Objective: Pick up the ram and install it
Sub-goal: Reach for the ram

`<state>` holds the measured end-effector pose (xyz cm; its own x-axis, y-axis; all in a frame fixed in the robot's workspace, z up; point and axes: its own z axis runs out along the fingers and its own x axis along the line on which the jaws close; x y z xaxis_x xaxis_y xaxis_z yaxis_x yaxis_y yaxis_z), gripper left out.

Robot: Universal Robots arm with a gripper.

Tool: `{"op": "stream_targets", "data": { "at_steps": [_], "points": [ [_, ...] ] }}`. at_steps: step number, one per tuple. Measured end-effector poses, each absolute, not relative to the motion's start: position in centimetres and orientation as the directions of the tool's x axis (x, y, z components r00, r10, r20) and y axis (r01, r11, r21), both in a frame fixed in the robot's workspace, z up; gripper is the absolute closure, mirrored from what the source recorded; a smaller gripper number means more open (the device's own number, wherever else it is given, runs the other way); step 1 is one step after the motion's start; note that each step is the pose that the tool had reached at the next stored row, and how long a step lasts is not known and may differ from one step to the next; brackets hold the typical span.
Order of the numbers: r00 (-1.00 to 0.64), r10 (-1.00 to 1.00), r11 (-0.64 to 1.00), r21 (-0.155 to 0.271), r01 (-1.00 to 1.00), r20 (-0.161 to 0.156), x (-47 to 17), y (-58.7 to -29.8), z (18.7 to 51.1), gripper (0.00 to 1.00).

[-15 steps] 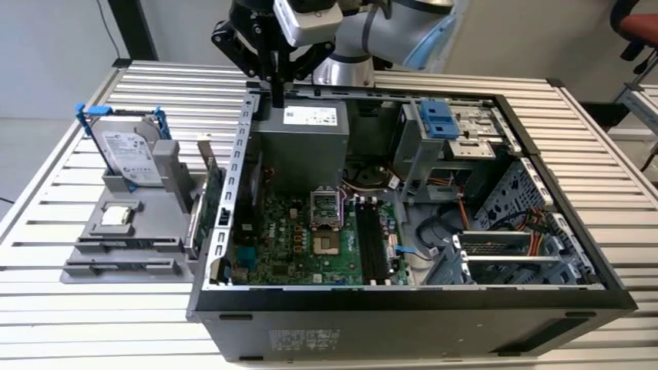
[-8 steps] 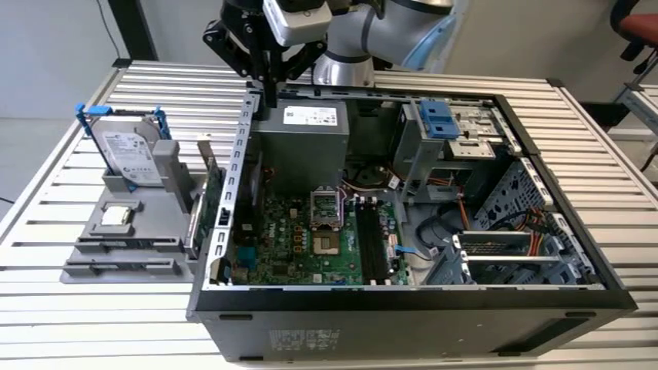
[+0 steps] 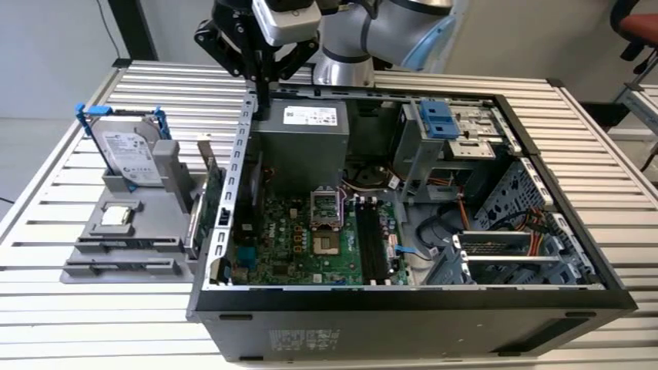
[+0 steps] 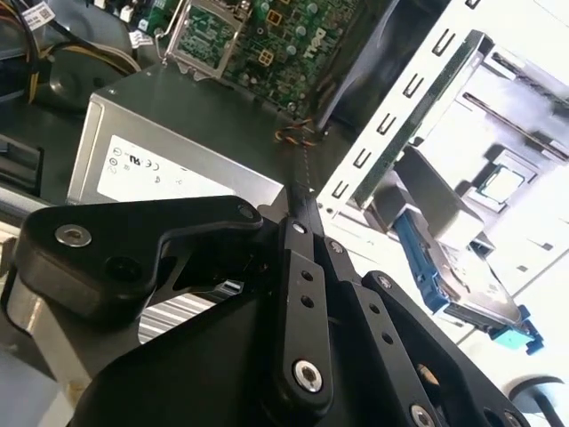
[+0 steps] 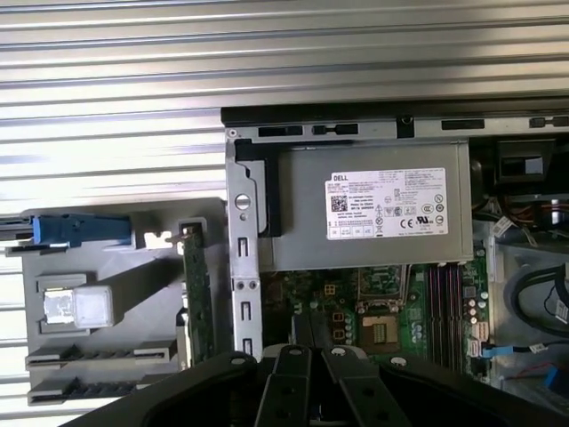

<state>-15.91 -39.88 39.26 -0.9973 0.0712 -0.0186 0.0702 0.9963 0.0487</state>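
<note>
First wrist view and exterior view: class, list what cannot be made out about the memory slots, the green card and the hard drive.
Exterior view: the memory slots are too small and dark to tell whether they are filled.
First wrist view: one end of the green card is hidden behind the gripper.
Same view: the hard drive's blue frame is cut off by the picture's edge.

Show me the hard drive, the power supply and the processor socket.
hard drive (image 3: 134, 158): exterior view, on its labelled silver face.
power supply (image 5: 387, 205): first wrist view, on its white label.
processor socket (image 5: 384, 331): first wrist view, on the socket's centre.
</note>
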Motion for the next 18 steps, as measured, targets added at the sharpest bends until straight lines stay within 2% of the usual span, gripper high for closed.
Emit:
{"op": "stream_targets", "data": {
  "at_steps": [18],
  "points": [
    [-0.997, 0.071, 0.996, 0.049, 0.07, -0.019, -18.1, -39.9, 39.3, 1.0]
  ]
}}
